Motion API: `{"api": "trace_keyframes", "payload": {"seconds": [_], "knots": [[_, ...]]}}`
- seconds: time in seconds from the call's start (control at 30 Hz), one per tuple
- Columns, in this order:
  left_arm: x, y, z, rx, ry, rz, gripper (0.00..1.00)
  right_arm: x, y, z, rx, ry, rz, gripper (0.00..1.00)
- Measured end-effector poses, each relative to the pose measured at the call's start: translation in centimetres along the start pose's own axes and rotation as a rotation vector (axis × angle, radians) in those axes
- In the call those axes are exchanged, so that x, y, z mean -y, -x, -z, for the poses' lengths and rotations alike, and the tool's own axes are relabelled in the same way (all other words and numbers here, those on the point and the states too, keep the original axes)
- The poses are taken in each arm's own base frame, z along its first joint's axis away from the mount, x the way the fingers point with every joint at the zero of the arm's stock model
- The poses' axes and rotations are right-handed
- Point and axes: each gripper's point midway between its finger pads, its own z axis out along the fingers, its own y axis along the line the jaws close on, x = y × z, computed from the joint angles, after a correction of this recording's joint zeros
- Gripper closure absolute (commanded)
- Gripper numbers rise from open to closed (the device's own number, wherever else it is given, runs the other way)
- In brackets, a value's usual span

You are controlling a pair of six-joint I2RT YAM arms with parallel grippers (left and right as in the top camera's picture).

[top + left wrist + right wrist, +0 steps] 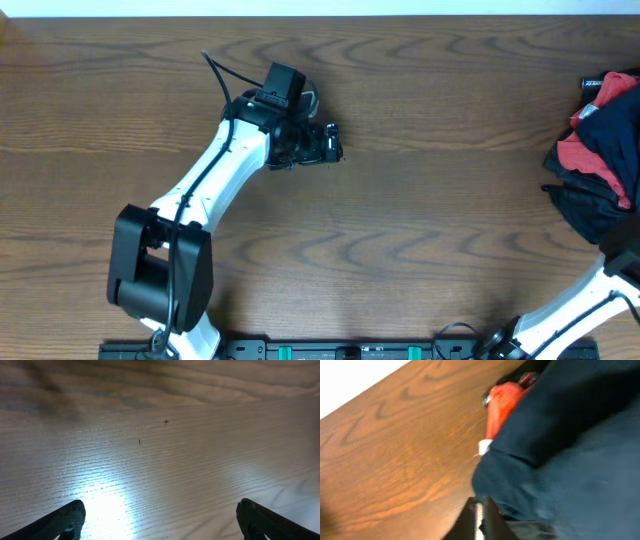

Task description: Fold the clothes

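The left fingers (65, 521) stand wide apart above the tabletop (420, 230). The right fingers (480, 522) are closed high above the navy clothes (560, 455), bunched beside a red garment (583, 155) at the tabletop's right edge.

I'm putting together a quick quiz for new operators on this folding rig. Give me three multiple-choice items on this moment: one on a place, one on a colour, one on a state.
1. Where on the table is the pile of clothes?
A. at its right edge
B. in its centre
C. under the left arm

2. What colour shows beside the dark navy fabric in the pile?
A. yellow
B. red
C. green

3. How is the left gripper?
A. shut on fabric
B. shut on nothing
C. open over bare wood

Answers:
1 A: the overhead view shows the pile against the right edge.
2 B: red fabric lies among the navy.
3 C: its wrist view shows the fingers wide apart with only wood between them.
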Motion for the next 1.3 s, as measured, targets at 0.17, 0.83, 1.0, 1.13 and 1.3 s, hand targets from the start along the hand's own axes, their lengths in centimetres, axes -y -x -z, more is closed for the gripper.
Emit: {"api": "trace_keyframes", "payload": {"seconds": [0.17, 0.83, 1.0, 1.13, 1.3], "knots": [[-1.1, -1.0, -2.3, -0.070, 0.026, 0.005, 0.22, -1.7, -1.9, -2.4, -0.105, 0.024, 0.008, 0.99], [-3.3, 1.9, 5.9, 0.215, 0.282, -0.044, 0.01, -12.5, -3.6, 0.1, -0.096, 0.088, 0.233, 0.92], [-3.1, 2.2, 14.8, 0.442, 0.342, -0.040, 0.02, -16.5, -4.4, 3.5, -0.032, 0.104, 0.334, 0.80], [-4.7, 0.7, 20.9, 0.564, 0.400, 0.006, 0.02, -19.9, -5.6, 7.6, 0.042, 0.141, 0.432, 0.62], [-6.5, -2.0, 25.2, 0.626, 0.464, 0.053, 0.02, -23.0, -8.3, 12.7, 0.108, 0.177, 0.549, 0.52]]}}
